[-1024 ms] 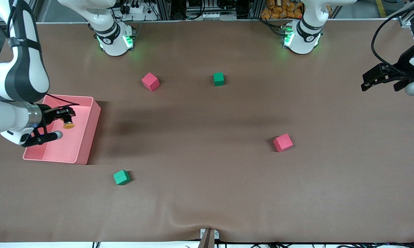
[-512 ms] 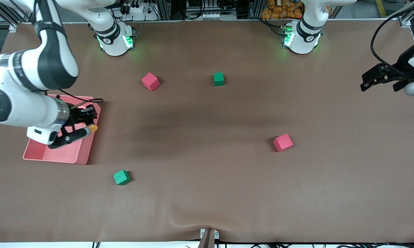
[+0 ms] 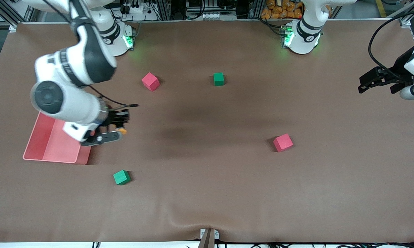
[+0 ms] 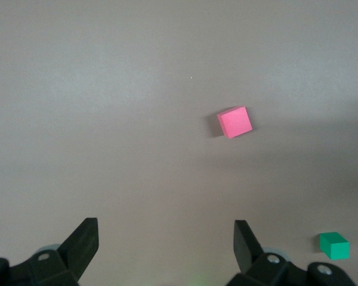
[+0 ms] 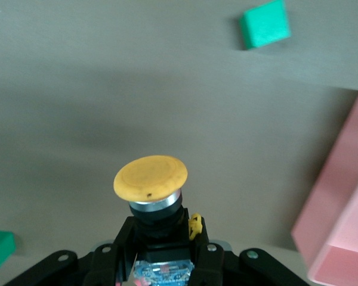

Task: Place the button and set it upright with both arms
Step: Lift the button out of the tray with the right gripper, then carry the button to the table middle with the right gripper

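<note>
At the right arm's end of the table sits a pink tray [image 3: 52, 144], and just beside it, over the bare brown table [image 3: 207, 193], hangs the right gripper [image 3: 115, 129], clenched on the black body of the button [image 3: 121, 131]. The right wrist view shows the grasp clearly: the fingers pinch the body low down, while the round orange cap [image 5: 150, 177] sticks out free of them, pointing away from the wrist. A green cube [image 3: 121, 177] lies near the gripper, nearer the front camera; a pink cube [image 3: 150, 81] and a second green cube [image 3: 218, 79] lie closer to the robots' bases, and another pink cube [image 3: 282, 142] sits toward the left arm's end. There the left gripper [image 3: 374, 81] waits in the air, jaws released and holding nothing. The risk, as I judge it, lies in the setting-down: the button is top-heavy, with a wide cap on a narrow body, so if it is let go tilted or from too high it may topple or roll on its cap rim. The grip is low and narrow, so the button might also twist in the fingers during travel. A path kept too low could knock the nearby green cube.
</note>
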Robot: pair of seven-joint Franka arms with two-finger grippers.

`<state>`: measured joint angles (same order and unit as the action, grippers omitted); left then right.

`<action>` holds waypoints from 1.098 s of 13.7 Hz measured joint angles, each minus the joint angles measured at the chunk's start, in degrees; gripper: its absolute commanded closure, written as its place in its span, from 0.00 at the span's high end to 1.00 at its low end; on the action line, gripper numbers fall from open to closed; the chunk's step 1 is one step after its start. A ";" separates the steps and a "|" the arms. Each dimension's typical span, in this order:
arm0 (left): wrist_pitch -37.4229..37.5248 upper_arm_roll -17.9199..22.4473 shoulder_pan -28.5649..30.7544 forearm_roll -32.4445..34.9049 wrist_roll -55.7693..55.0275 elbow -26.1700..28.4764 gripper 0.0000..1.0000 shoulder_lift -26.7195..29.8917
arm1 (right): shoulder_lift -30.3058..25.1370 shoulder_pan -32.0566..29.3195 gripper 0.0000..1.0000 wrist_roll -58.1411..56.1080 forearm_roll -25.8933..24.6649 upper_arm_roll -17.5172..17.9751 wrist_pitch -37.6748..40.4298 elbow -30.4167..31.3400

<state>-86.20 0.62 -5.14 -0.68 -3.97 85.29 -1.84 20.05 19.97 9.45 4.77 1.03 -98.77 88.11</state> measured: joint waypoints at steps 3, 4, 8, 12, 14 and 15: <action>0.00 0.00 -0.01 0.00 0.00 -0.01 1.00 0.00 | 2.33 5.66 0.19 1.36 0.02 0.02 -5.36 0.02; 0.00 0.00 -0.02 0.00 0.00 -0.02 1.00 0.00 | 3.21 7.27 0.18 1.51 0.02 0.02 -7.13 0.02; 0.00 -0.04 -0.12 0.00 0.00 -0.02 1.00 -0.02 | 7.22 12.70 0.16 7.14 2.51 -0.01 -11.07 -0.64; 0.00 -0.07 -0.24 0.00 0.00 0.00 1.00 -0.09 | 13.44 16.84 0.01 14.20 3.06 0.00 -12.22 -6.76; 0.00 -0.08 -0.32 0.00 0.00 0.02 1.00 -0.36 | 16.91 18.33 0.00 14.80 3.09 -0.02 -14.60 -9.68; 0.00 -0.10 -0.41 0.00 0.00 0.03 1.00 -0.54 | 18.50 18.98 0.00 14.82 3.12 -0.03 -16.39 -10.38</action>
<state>-86.20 0.52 -5.56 -0.68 -3.97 85.32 -2.38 38.55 38.95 24.27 7.89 1.00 -115.16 77.73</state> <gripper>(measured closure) 0.000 0.581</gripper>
